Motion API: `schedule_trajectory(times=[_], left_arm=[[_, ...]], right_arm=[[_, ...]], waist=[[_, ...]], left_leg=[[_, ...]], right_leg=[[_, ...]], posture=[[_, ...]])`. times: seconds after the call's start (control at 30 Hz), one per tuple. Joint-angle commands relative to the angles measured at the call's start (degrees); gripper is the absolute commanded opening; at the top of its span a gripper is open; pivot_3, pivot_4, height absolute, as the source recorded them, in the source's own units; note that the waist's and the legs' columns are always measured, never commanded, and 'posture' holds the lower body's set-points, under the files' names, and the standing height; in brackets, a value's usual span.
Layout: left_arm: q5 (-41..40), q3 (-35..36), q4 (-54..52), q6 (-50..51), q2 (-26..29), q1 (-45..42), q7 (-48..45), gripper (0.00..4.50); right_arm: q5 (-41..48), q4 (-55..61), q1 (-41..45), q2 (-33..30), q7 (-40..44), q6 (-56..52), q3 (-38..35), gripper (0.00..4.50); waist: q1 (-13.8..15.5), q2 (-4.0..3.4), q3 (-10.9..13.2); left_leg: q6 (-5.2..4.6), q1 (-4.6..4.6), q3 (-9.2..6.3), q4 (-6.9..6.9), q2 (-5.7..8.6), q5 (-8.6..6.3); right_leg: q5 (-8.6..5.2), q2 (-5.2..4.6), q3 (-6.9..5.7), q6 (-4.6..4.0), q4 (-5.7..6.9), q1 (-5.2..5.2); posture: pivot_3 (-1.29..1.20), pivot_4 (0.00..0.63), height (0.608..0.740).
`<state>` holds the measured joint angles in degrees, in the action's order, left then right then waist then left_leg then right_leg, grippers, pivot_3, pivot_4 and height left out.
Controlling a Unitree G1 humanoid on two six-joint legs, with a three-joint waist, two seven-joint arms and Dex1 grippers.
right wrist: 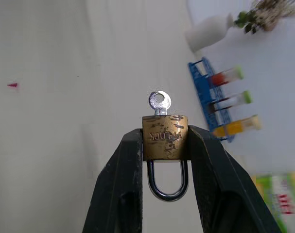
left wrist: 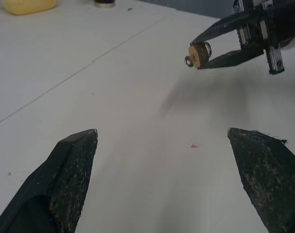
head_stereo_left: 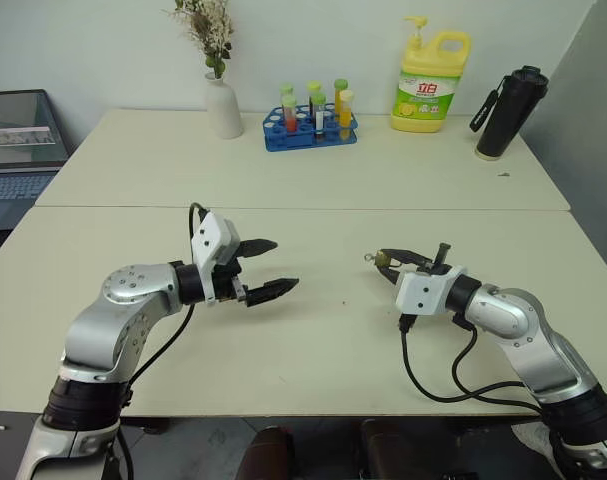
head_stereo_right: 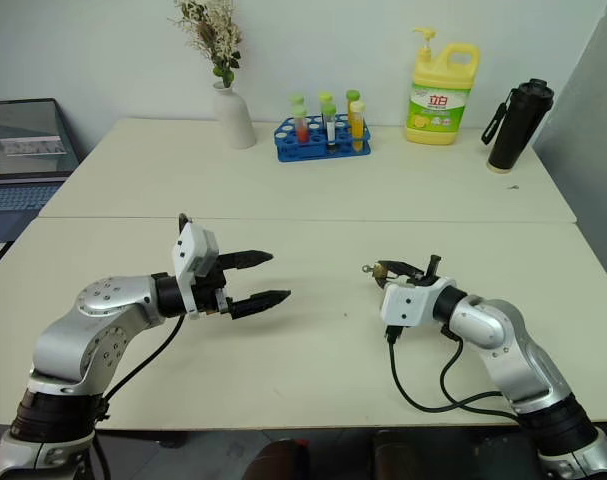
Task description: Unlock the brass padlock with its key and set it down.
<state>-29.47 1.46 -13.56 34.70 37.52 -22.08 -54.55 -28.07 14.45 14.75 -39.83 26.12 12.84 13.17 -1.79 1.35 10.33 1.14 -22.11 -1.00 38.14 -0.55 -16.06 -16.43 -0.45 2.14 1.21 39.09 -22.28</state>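
Brass is showing between the black fingers of the right gripper (right wrist: 164, 145): the brass padlock (right wrist: 164, 138) is sitting clamped by its two flat sides, with the silvery shackle (right wrist: 167, 183) pointing back toward the wrist and looking seated in the body. The key (right wrist: 160, 103) is sticking out of the padlock's far end, its round bow with a hole facing away from the gripper. Seen from the head, the right gripper (head_stereo_left: 385, 262) is hovering above the table (head_stereo_left: 313, 340) on the robot's right, reaching roughly level toward the middle, so the lock is hanging in the air rather than lying on the cream surface.

Opposite it, the left gripper (head_stereo_left: 266, 268) is standing with its jaws spread wide and nothing between them, its tips aiming across at the padlock, well apart from it. In the left wrist view the two dark fingers (left wrist: 64, 179) are framing bare tabletop, and the padlock (left wrist: 198, 53) is showing beyond them (small and somewhat soft, so whether the key has been turned I cannot tell).

Along the back of the table are standing a white vase (head_stereo_left: 223, 106) with dried flowers, a blue tube rack (head_stereo_left: 311, 130), a yellow soap bottle (head_stereo_left: 431, 85) and a black flask (head_stereo_left: 508, 112).
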Motion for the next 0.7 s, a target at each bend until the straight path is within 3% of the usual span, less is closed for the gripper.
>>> schedule_trajectory(times=[0.03,0.33,0.7], left_arm=[[-1.1,-2.4,-1.1,2.3,-1.1,-4.2,0.1,4.5],[-0.5,-5.7,3.7,3.4,-7.2,-12.8,1.6,4.5],[-3.7,-5.6,7.3,6.7,-7.8,-18.0,-4.2,4.5]], right_arm=[[-8.2,-0.1,1.4,-0.6,-9.6,7.0,-1.8,0.94],[-8.8,-1.6,3.5,2.3,-14.5,15.1,-1.2,0.94],[-8.1,-3.6,6.1,4.4,-15.7,20.3,-1.8,0.94]], waist=[[0.0,0.01,0.0],[0.0,0.02,0.0],[0.1,0.02,0.0]], left_leg=[[0.03,0.0,0.0,0.0,0.0,0.02],[0.3,0.0,0.02,0.02,-0.02,0.17],[0.3,0.01,0.03,0.05,-0.02,0.18]], right_leg=[[0.0,0.01,0.0,0.0,-0.01,0.01],[0.0,0.1,0.09,-0.01,0.0,0.01],[0.0,0.13,0.13,-0.01,0.0,0.02]], posture=[[0.0,0.15,0.74],[0.0,0.15,0.74],[0.0,0.15,0.74]])
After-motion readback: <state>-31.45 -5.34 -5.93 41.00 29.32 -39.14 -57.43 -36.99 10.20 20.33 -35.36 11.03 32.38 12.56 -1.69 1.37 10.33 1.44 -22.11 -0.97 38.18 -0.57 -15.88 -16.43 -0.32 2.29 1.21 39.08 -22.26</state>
